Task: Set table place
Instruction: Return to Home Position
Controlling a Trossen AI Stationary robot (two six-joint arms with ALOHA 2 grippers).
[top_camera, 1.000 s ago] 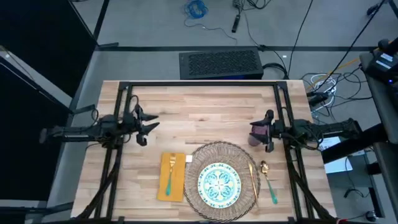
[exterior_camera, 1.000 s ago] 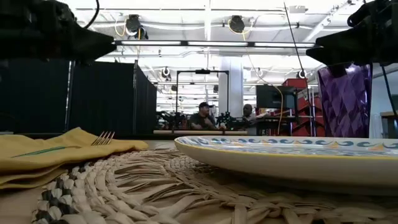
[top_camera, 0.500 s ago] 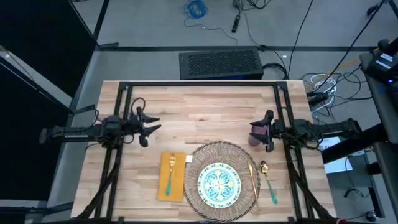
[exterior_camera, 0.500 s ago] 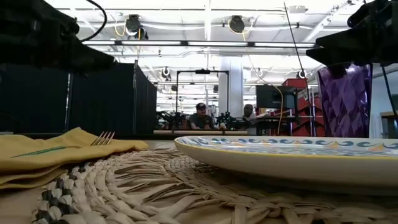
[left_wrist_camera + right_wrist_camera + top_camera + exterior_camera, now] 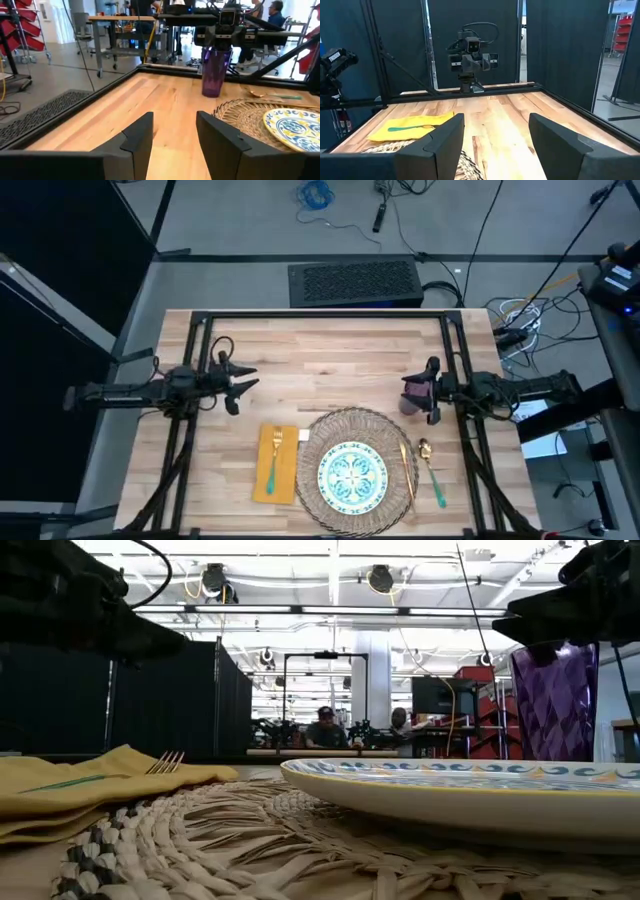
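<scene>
Pale wood table [image 5: 330, 350] bears purple cup [image 5: 412, 394] under right tool [image 5: 429, 392].

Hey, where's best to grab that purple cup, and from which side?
Probably mid-wall on the purple cup, coming level from the robot's right, fingers either side. It stands upright, tall and slim, and the placemat crowds its near-left side; the open right gripper sits above it.

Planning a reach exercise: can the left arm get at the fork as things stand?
Probably yes. The left gripper hangs open over bare table, and the fork lies uncovered on the napkin close by, nothing between. The right gripper sits by the cup.
</scene>
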